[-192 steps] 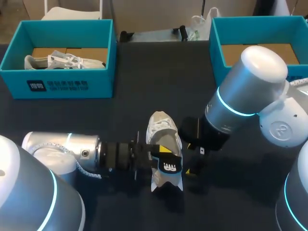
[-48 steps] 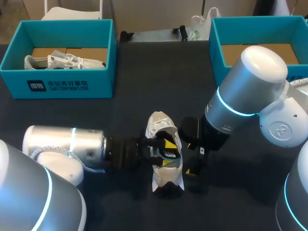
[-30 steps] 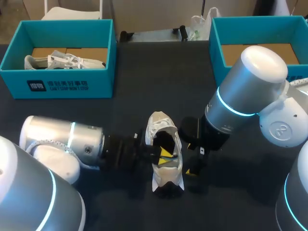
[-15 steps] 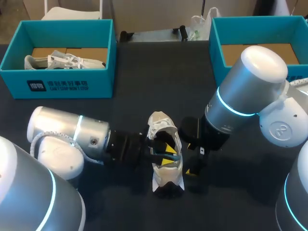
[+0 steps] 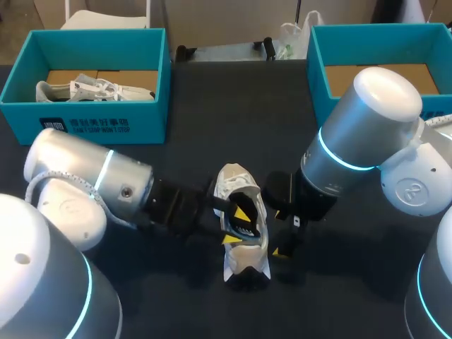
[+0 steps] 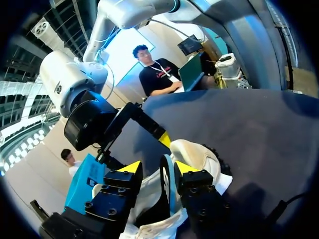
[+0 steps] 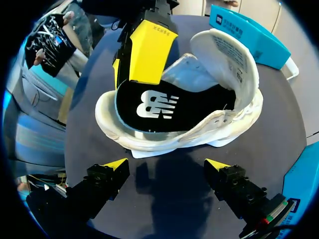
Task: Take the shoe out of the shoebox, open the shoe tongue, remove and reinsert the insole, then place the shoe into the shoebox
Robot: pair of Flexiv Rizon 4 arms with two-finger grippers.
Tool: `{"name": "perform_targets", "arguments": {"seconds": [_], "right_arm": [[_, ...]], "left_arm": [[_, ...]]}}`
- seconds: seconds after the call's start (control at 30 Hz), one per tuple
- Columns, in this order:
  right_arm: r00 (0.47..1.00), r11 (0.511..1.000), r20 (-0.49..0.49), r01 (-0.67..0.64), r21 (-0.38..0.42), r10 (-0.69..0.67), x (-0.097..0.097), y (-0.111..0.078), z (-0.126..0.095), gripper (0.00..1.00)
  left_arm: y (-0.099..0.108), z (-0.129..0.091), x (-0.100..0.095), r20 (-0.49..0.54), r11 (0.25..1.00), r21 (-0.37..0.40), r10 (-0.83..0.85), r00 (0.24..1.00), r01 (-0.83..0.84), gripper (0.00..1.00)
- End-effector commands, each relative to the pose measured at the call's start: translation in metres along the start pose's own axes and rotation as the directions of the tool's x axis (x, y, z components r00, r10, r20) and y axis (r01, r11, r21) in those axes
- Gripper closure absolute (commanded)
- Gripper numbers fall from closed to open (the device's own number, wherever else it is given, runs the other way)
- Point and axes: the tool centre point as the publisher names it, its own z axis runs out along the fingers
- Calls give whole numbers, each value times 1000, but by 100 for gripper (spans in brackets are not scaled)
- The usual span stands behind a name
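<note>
The white shoe sits at table centre, with teal shoeboxes at 11 and 1 o'clock. From its 9 o'clock the left gripper reaches into the opening, fingers partly apart; the insole stands between them, against one only. At 3 o'clock the right gripper gapes wide, holding nothing

Dark tabletop (matte, evenly lit)
</note>
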Motion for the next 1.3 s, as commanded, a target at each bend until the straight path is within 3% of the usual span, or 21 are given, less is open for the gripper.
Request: {"name": "perform_targets", "arguments": {"seconds": [0.03,0.43,0.5,0.97,1.17,1.27,1.3], "right_arm": [[1000,1000,9,-3,-9,3,2,-5,-6,0],[999,998,-17,30,46,-29,-2,-49,-64,0],[1000,1000,-23,-13,29,13,-2,-59,-69,0],[1000,1000,-23,-13,29,13,-2,-59,-69,0],[997,997,11,-79,3,79,-9,-99,-98,0],[996,996,-4,-93,11,93,-12,-123,-111,0],[994,993,-5,-111,47,111,-12,-130,-114,0]], "left_arm": [[1,-4,-1,-73,1000,-4,2,997,-2,58],[1,-38,1,-243,998,-44,25,970,-36,59],[0,-44,-1,-281,997,-51,36,959,-53,60],[-10,-77,-31,-550,987,-20,121,827,-158,64],[-16,-87,-40,-644,981,-6,146,751,-195,62],[-18,-91,-43,-682,979,-4,146,717,-203,62],[-20,-92,-44,-703,978,-4,145,696,-208,62]]}}
